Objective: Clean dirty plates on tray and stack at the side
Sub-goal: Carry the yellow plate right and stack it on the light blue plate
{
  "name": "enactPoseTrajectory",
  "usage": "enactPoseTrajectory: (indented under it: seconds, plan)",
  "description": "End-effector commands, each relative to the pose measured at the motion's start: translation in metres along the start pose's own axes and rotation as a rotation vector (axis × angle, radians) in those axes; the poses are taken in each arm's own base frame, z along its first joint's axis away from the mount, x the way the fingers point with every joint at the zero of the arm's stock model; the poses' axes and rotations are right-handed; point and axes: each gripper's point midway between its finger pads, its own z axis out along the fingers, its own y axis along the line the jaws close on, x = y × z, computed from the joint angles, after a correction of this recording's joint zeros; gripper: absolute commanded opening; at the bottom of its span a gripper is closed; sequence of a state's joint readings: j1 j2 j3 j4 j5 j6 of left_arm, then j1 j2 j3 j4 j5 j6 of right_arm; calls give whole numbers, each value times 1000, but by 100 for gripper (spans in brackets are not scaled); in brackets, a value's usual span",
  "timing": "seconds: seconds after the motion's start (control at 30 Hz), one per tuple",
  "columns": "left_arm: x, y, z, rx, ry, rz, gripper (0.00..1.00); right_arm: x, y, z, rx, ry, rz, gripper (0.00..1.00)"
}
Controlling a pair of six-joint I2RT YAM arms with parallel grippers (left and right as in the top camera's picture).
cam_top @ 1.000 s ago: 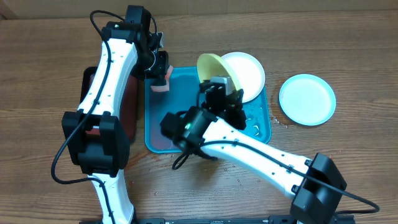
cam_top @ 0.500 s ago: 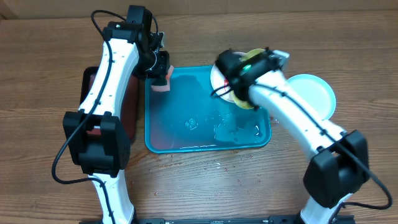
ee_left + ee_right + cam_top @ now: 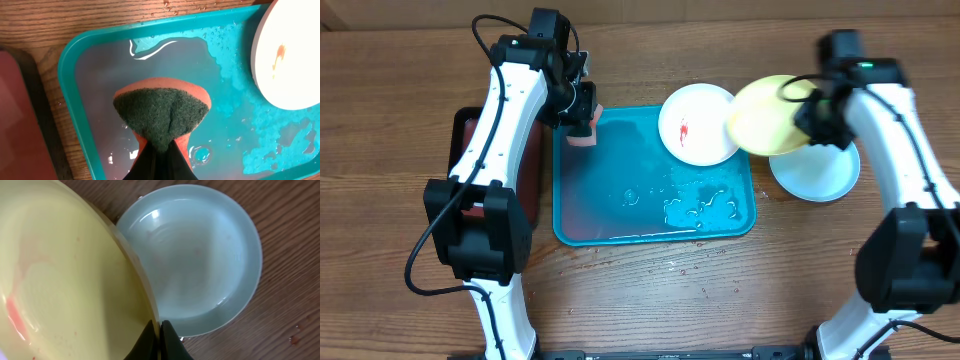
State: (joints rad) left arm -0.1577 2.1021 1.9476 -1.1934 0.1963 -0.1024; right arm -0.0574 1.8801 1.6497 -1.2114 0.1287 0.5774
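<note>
Transport is what has just happened: within one second the right end effector [image 3: 159,339], closed narrow on the rim of the yellow-green plate [image 3: 765,115], has carried it off the tray [image 3: 610,215]. Now this plate hangs tilted at about 2 o'clock from the tray centre. Its edge is over the light blue plate [image 3: 820,172], which lies on the bench [image 3: 400,90] at 3 o'clock. I judge that the stacking step is near. However, the right wrist view shows a faint pink streak on the yellow-green plate, so maybe it is not fully clean. The white plate [image 3: 698,124], with a red smear, stays at the tray's 1 o'clock corner, not yet wiped. The left end effector [image 3: 159,159] keeps pinching the sponge [image 3: 161,116] at 11 o'clock, over the wet tray.
</note>
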Motion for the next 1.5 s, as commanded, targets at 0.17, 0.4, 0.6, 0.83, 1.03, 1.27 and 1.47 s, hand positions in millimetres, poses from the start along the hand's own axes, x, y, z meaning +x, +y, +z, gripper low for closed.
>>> enactPoseTrajectory:
  seconds: [0.17, 0.4, 0.6, 0.83, 1.03, 1.27, 1.47]
  plan:
    - [-6, -9, -1, -2, -23, 14, 4, -12, -67, 5, -21, 80, 117, 4]
    - [-8, -10, -1, 0, -30, 16, 4, 3, -101, 37, 55, 123, 165, 4]
    - [-8, -10, -1, 0, -33, 16, 4, 7, -102, 56, 48, 112, 165, 20]
    - [-8, -10, -1, 0, -33, 9, 4, 4, -80, 50, -70, 127, 63, 31]
    - [-8, -10, -1, 0, -32, 9, 4, -4, -10, 6, -416, 137, -95, 37]
    - [-8, -10, -1, 0, -33, 11, 4, 20, 67, -6, -563, 130, -186, 40]
    - [-8, -10, -1, -4, -33, 11, 4, 53, 101, 23, -424, 90, -154, 39]
